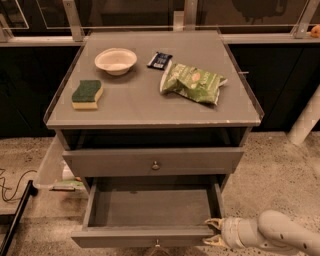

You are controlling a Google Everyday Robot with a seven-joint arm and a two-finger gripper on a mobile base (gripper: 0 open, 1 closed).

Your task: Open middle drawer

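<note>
By middle drawer R corner: 1 hand; 1 bowl, 1 sponge.

Lab-like workspace: speckled floor, glazed partition, loose cable; gripper at right front corner of the drawer.

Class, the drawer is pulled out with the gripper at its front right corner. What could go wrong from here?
The gripper sits at the front right corner of the middle drawer, away from its knob; an off-centre pull might skew and jam it. The drawer looks far out; pulling further might bring it right out of the cabinet.
</note>
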